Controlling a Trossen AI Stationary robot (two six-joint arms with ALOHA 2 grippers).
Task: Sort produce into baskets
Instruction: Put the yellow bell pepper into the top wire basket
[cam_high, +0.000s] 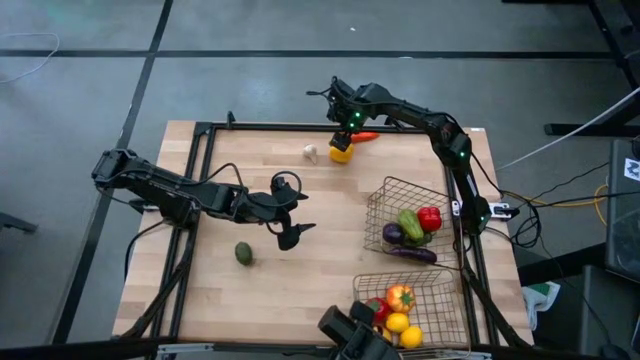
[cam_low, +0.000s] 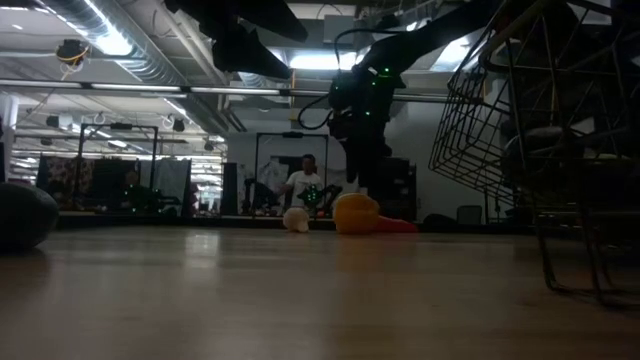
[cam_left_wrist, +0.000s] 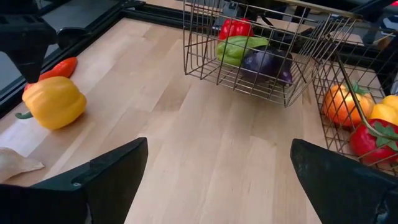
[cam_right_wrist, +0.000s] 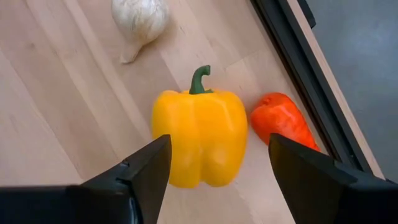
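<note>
Hovering right over the yellow bell pepper (cam_right_wrist: 200, 137) at the frame's upper middle, the right claw (cam_high: 343, 128) is standing open around nothing. Garlic (cam_high: 310, 152) is lying left, an orange pepper (cam_high: 367, 136) right. Mid-desk (cam_high: 300, 270), the left claw (cam_high: 291, 212) is gaping empty near the avocado (cam_high: 243, 253).

No text, label, brand, number or sign can be read in any of the views.
</note>
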